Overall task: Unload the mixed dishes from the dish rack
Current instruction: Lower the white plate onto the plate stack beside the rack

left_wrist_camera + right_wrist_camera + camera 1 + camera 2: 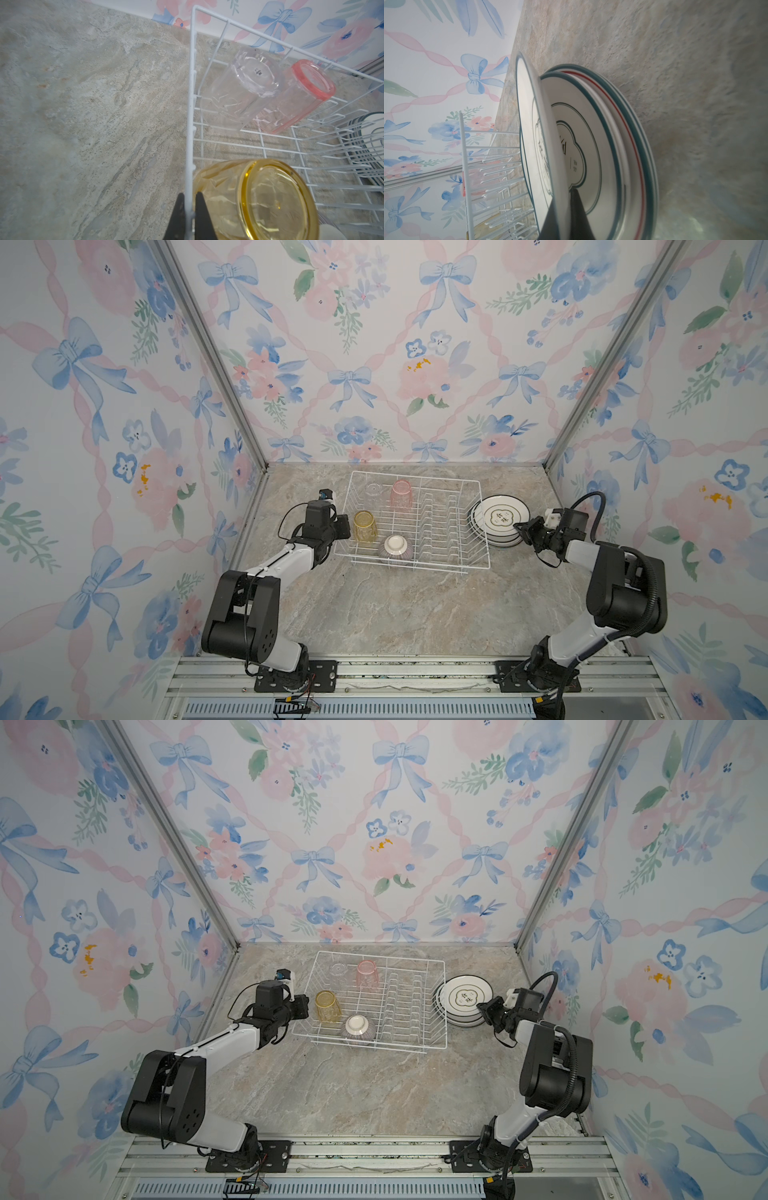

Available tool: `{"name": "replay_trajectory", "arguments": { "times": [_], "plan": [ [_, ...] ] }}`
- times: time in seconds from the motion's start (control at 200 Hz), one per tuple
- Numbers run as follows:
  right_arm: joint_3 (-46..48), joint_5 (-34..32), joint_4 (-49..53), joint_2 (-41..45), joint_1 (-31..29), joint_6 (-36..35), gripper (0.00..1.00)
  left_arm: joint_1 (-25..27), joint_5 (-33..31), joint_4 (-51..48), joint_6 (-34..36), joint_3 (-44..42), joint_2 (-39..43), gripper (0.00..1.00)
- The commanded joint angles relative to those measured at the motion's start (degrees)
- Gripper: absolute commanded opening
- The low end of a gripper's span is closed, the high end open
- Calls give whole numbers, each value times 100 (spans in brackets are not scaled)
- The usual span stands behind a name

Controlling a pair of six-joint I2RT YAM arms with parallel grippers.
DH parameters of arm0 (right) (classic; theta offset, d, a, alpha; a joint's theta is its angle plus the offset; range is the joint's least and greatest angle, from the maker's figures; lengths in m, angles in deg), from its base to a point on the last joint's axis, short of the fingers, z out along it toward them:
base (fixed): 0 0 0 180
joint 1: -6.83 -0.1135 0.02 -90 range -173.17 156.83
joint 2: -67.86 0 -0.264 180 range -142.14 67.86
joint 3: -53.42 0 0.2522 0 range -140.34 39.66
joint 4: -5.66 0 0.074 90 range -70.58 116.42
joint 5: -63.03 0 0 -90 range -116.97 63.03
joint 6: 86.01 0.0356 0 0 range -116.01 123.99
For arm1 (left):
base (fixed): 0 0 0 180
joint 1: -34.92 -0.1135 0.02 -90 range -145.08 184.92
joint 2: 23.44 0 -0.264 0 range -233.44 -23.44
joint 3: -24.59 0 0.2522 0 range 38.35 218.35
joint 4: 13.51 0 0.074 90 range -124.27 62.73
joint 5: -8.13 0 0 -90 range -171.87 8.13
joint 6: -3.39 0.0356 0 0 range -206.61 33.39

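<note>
Dish rack (432, 526) at the back of the table (395, 614), plate prongs empty. A yellow tumbler (365, 527), clear tumbler (374, 493), pink tumbler (401, 493) and purple-striped bowl (395, 547) sit inverted in its other half.

My left fingers (198, 199) are pinched tight on the rack's rim wire just beside the yellow tumbler, one finger inside and one outside. I judge this anchors the light basket while the other arm works.

My right fingers (575, 207) are closed on the rim of the top plate (500, 516), which leans tilted on the stack of plates (498, 537) just beside the rack's right wall. I judge the plates are gathered outside the basket so that they nest. This one is not yet level, hence the grip.
</note>
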Motion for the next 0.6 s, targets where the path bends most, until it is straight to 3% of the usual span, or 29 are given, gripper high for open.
{"name": "replay_trajectory", "arguments": {
  "times": [0.0, 0.1, 0.255, 0.595],
  "plan": [
    [-130, 53, 376, -11, -81, -255, 15, -22, -159, -683, -45, -196, -165, 0],
    [-148, 20, 561, 29, -86, -370, 25, -14, -141, -683, -44, -187, -191, 0],
    [-211, -27, 961, 102, -67, -623, 31, -13, -150, -683, -44, -187, -174, 0],
    [-591, -436, 2463, 684, -36, -1637, 34, -13, -150, -644, -71, -222, -191, 0]
  ]
}}
